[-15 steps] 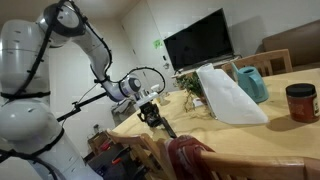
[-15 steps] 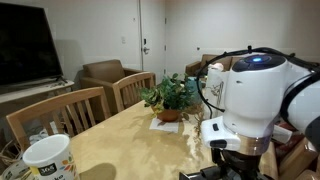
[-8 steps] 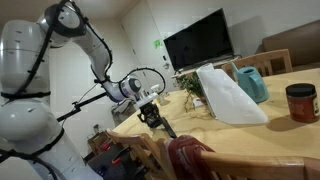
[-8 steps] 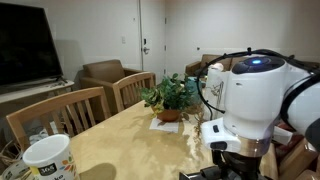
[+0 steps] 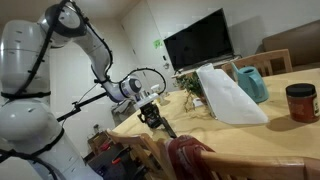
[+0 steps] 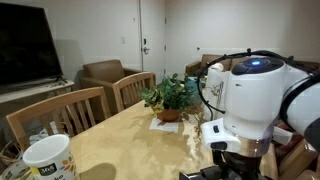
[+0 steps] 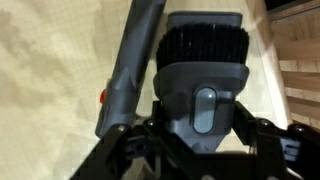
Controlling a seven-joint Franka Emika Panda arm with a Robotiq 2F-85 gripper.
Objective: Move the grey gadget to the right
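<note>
Wrist view only: gadget (image 7: 200, 70) filled the centre, with a ribbed dark top and an oval button; a grey bar (image 7: 133, 60) with a red dot ran beside it, joined or not unclear.
Gripper (image 5: 150, 114): clamped on gadget, dark jaws on either side.
Gadget place: at table (image 5: 270, 135) corner nearest arm, well apart from bag (image 5: 228, 95).
Exterior only: TV (image 5: 198, 42), jug (image 5: 251, 83), jar (image 5: 300, 102), mug (image 6: 48, 160).
Containers: pot (image 6: 168, 115) held plant (image 6: 170, 96); jar was lidded, contents hidden; mug's inside could not be told.
</note>
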